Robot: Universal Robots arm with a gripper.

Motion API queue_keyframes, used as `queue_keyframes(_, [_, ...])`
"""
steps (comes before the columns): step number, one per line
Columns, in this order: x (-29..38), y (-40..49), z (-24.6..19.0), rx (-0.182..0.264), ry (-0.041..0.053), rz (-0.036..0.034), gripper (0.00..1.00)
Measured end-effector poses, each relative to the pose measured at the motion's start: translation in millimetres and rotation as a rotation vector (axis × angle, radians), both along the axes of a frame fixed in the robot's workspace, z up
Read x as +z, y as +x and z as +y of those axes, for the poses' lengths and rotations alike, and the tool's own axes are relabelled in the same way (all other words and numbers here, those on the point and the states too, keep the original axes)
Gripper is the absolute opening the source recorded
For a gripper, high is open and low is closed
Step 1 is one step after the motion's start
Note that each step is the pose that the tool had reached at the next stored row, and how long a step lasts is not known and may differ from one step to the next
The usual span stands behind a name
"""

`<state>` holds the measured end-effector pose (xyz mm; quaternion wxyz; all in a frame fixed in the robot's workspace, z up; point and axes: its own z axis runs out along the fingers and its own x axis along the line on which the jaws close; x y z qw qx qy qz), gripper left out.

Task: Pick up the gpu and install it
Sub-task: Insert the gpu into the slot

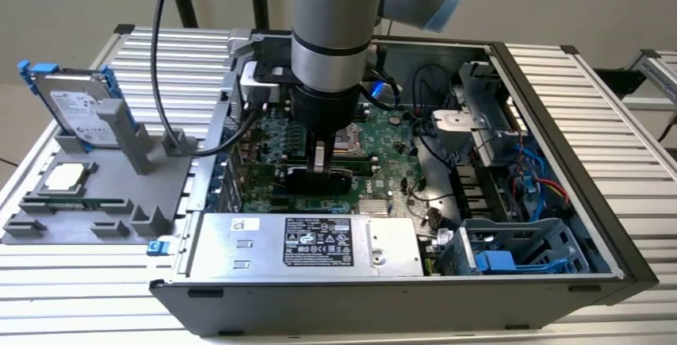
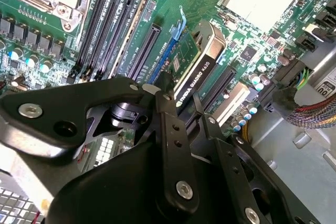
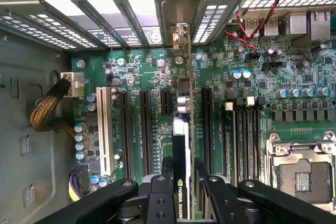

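The gpu (image 3: pixel 181 129) stands on edge over the green motherboard (image 3: pixel 142 72), in line with the long black expansion slots. One end of it reaches the rear bracket openings. My gripper (image 3: pixel 182 182) is shut on it, one black finger on each face. In the second wrist view the gpu (image 2: pixel 202 61) shows its black cover and a strip of green board, running away from the gripper (image 2: pixel 181 103). In the exterior view the gripper (image 1: pixel 323 162) is low inside the open computer case (image 1: pixel 592 202). Whether the card is pressed into its slot I cannot tell.
A silver hard drive with blue rails (image 1: pixel 79 107) and a square silver chip (image 1: pixel 66 177) sit on a grey fixture at the exterior view's left. Inside the case are the power supply (image 1: pixel 317 242), a drive cage (image 1: pixel 518 250), the CPU socket (image 3: pixel 296 174) and braided cables (image 3: pixel 47 108).
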<state>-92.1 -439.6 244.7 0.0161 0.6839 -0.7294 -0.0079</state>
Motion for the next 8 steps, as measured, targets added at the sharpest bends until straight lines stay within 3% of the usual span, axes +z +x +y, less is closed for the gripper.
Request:
queue_keyframes(2, [0.0, 0.0, 0.0, 0.000, -0.0003, 0.0000, 0.00])
queue_keyframes(3, [-0.3, 0.0, 0.0, 0.000, 0.0005, -0.0005, 1.00])
queue_keyframes(8, [-0.1, 0.0, 0.0, 0.000, 0.0001, 0.0000, 1.00])
